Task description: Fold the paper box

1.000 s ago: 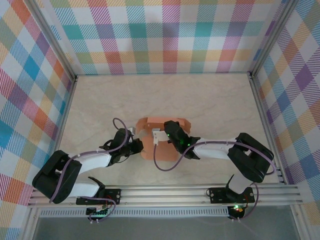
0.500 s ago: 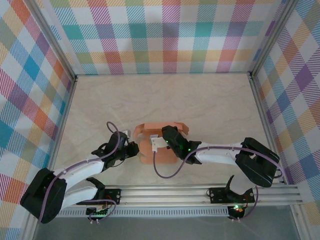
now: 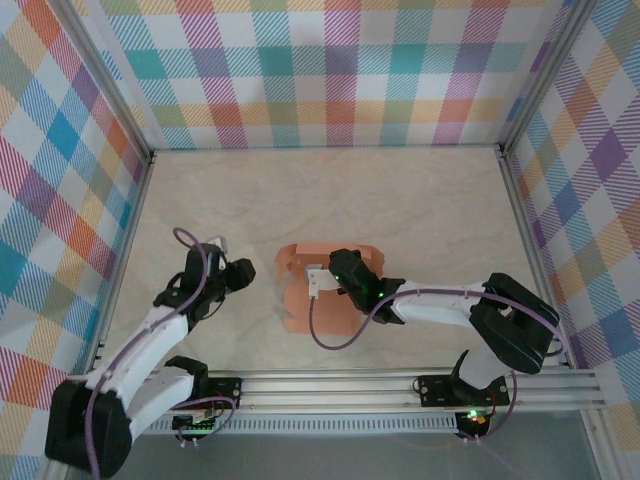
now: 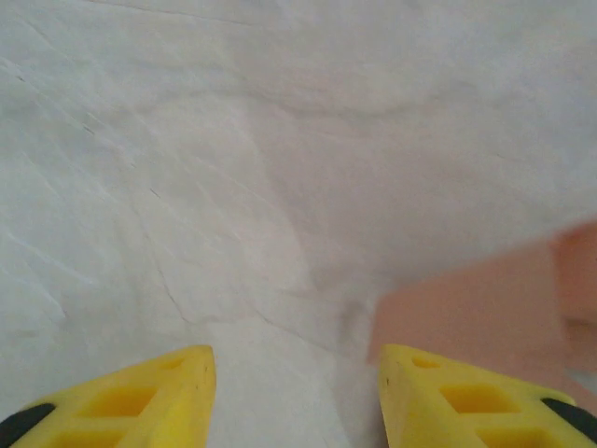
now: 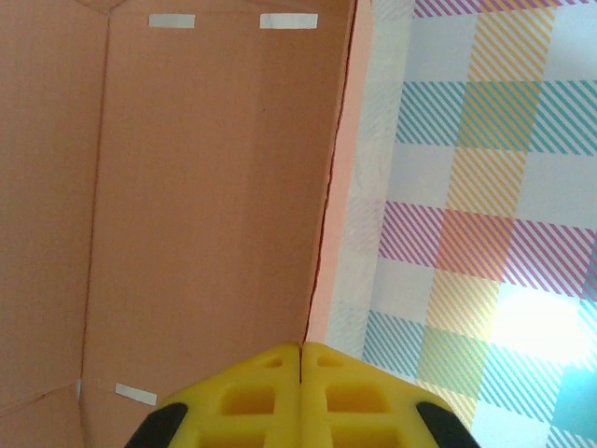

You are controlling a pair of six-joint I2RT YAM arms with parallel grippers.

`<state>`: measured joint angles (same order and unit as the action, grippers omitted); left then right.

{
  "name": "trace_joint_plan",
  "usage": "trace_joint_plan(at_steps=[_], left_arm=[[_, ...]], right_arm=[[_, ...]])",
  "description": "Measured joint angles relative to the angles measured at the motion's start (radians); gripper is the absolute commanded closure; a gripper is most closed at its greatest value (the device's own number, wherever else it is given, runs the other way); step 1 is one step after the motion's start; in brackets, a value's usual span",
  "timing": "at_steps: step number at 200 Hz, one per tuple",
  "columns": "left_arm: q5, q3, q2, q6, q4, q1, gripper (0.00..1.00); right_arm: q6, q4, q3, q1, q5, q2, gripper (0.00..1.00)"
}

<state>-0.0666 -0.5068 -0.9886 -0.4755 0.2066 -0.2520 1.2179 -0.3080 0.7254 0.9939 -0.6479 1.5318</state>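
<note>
Item: salmon-orange thin-card paper box [image 3: 298, 312], part-folded, lay near-centre on the pale marbled tabletop [image 3: 420, 210]. Right gripper [image 3: 318, 280] sat upon it, fingers closed, apparently pinching an upright wall edge. Left gripper [image 3: 250, 273], jaws parted and empty, stood apart, with the box to its right; the right arm was nearer. Box's long axis unclear beneath that arm. Multicoloured checked walls [image 3: 330, 70] enclosed left, far and right.

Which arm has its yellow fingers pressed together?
The right arm's fingers: they meet on the edge of the salmon-orange card box. The left arm's fingers stand apart.
</note>
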Motion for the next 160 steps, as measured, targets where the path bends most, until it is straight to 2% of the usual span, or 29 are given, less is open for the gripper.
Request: trace_joint_plan(at_steps=[35, 54, 75, 82, 111, 160], left_arm=[[-0.056, -0.182, -0.352, 0.029, -0.058, 0.038, 0.51], [-0.114, -0.325, -0.539, 0.056, -0.068, 0.039, 0.62], [-0.188, -0.446, -0.695, 0.085, -0.088, 0.039, 0.67], [-0.210, -0.470, -0.729, 0.095, -0.087, 0.038, 0.72], [-0.296, -0.528, -0.818, 0.132, -0.078, 0.013, 0.76], [-0.409, -0.563, -0.839, 0.189, -0.047, -0.081, 0.76]], right_arm=[[-0.017, 0.024, 0.000, -0.001, 0.007, -0.007, 1.00], [-0.026, 0.037, 0.000, -0.001, 0.010, -0.015, 1.00], [-0.030, 0.042, 0.001, -0.001, 0.013, -0.018, 1.00], [-0.032, 0.045, 0.002, -0.003, 0.014, -0.018, 1.00], [-0.038, 0.053, 0.004, -0.007, 0.013, -0.018, 1.00], [-0.060, 0.072, 0.017, -0.024, 0.018, -0.018, 1.00]])
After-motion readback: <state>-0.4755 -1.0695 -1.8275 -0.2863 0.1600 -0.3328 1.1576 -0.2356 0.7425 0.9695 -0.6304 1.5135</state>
